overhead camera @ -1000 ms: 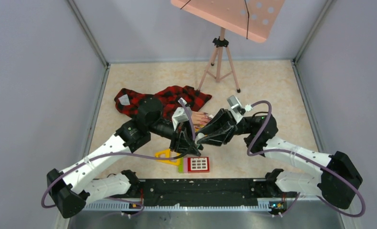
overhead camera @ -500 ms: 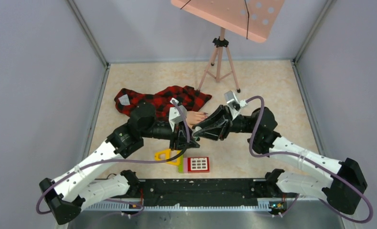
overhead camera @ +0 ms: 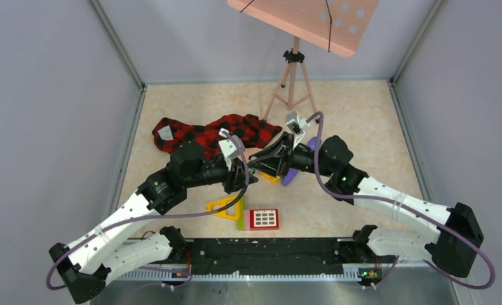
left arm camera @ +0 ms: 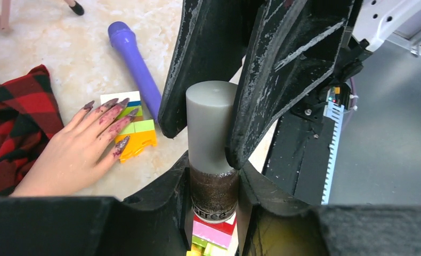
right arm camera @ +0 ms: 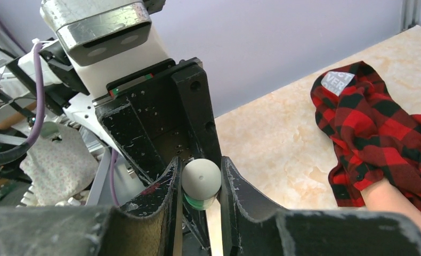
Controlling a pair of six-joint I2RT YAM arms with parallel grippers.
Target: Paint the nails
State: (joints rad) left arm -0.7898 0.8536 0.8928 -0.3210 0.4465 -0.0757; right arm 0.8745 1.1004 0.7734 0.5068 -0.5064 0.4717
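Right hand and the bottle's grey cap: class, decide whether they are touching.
Touching. The right wrist view shows the right hand pressing against both sides of the grey cap, with no gap.

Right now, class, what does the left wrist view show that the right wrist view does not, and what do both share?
Left wrist only: the mannequin hand's purplish nails, a purple toy, coloured blocks and the bottle's dark glass. Right wrist only: the left arm's camera housing and a grey label on the cloth. Both: the grey cap between the right fingers, and the plaid sleeve.
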